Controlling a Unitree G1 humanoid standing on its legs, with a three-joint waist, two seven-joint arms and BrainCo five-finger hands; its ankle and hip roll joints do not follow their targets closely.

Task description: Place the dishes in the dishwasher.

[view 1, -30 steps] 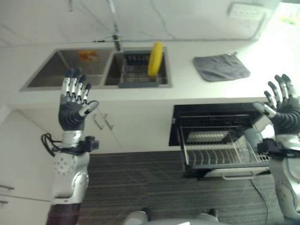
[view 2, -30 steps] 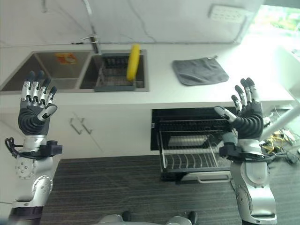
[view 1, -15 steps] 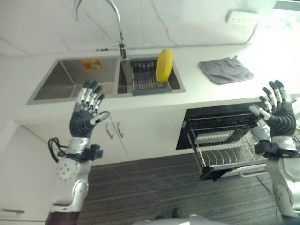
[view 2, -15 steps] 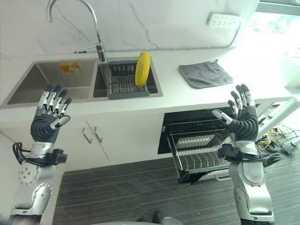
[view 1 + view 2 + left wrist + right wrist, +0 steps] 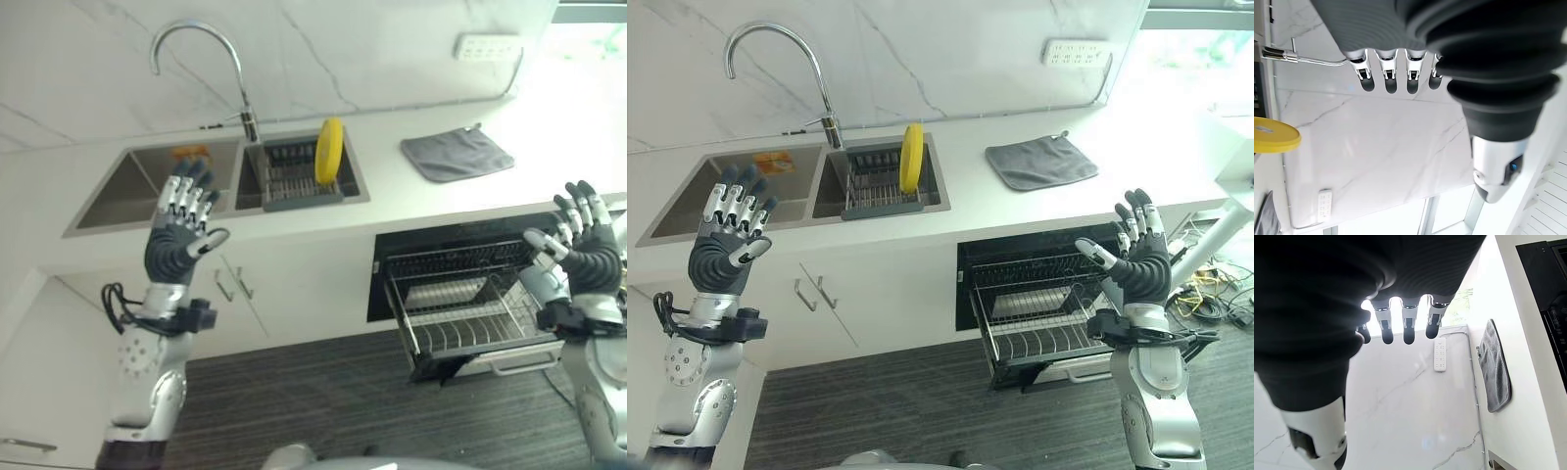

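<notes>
The yellow plate [image 5: 911,157] stands on edge in the sink rack [image 5: 870,186], edge toward the dishwasher rack [image 5: 1038,318]. Left hand [image 5: 725,245] and right hand [image 5: 1138,262] hang raised, fingers spread, empty.

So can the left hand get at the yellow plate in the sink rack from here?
Probably yes: the left hand is raised, open and empty, nothing lies between it and the yellow plate, standing upright in the rack.

A white marble-veined wall [image 5: 950,49] rises behind a pale countertop [image 5: 1019,201], with a socket strip [image 5: 1076,51] on the wall near its right end. White cabinet doors [image 5: 862,294] sit beneath the counter's front edge, above a dark striped floor [image 5: 921,411]; bright daylight comes in at the right
</notes>
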